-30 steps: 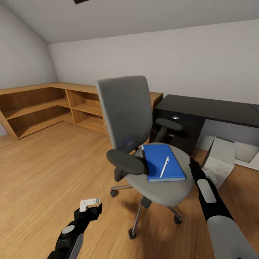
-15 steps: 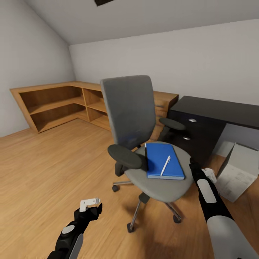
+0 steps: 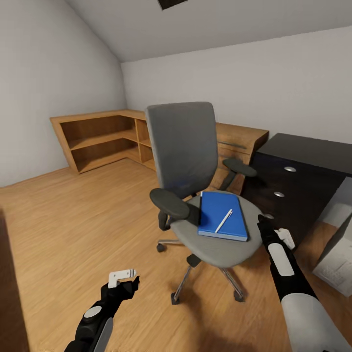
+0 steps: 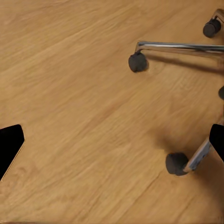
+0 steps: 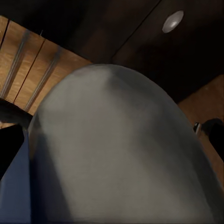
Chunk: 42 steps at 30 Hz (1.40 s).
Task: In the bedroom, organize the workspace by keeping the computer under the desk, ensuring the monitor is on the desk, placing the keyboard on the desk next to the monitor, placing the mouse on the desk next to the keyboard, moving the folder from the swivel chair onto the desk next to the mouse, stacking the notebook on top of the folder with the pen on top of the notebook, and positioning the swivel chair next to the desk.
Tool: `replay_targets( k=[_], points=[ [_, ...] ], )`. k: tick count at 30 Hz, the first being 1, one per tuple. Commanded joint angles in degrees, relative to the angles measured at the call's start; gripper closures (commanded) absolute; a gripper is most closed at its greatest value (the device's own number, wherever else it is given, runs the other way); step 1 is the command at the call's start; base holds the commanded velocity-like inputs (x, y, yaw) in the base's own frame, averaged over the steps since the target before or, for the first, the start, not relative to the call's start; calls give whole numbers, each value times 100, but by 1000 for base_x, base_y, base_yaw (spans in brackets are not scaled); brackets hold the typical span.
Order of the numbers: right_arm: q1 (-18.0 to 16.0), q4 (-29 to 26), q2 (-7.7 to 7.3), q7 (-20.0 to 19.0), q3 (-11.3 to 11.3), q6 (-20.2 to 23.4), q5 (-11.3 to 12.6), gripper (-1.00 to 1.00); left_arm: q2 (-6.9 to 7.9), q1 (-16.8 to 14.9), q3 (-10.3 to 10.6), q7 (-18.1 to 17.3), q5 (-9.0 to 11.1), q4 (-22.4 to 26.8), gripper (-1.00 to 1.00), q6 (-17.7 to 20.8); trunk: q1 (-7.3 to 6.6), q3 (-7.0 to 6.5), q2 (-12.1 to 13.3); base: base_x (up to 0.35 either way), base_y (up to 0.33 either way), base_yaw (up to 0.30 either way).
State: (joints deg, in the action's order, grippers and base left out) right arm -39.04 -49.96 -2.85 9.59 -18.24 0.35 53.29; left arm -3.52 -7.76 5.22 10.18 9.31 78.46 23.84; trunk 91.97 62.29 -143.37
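Folder (image 3: 220, 221) on chair (image 3: 215, 237) seat, just left of right gripper (image 3: 266, 226); right nearer. Both grippers' opening: cannot tell.

even, soft indoor light, faint shadows, wide-angle stretching at edges, slightly blurred renders.

A low wooden bookshelf (image 3: 100, 139) with open shelves runs along the far corner, joined by a light wooden dresser (image 3: 242, 142) with bar handles. Plank flooring (image 3: 73, 230) covers the room under pale walls (image 3: 254, 83) and a sloped ceiling (image 3: 205, 24).
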Motion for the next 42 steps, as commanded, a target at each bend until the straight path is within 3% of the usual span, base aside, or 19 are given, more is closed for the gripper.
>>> replay_targets(
  k=[1, 21, 42],
  points=[
    [2, -5, 4, 7, 22, 2, 129, -100, 1, -6, 14, 52, 61, 3, -100, 19, -1, 5, -2, 0, 0, 273],
    [2, -9, 4, -1, 22, 0, 129, -100, 1, -6, 14, 49, 62, 3, -100, 16, -1, 5, -2, 0, 0, 259],
    [3, -13, 5, -2, 25, 0, 129, -100, 9, -6, 14, 47, 53, 3, -100, 16, -1, 5, -2, 0, 0, 8]
  ],
)
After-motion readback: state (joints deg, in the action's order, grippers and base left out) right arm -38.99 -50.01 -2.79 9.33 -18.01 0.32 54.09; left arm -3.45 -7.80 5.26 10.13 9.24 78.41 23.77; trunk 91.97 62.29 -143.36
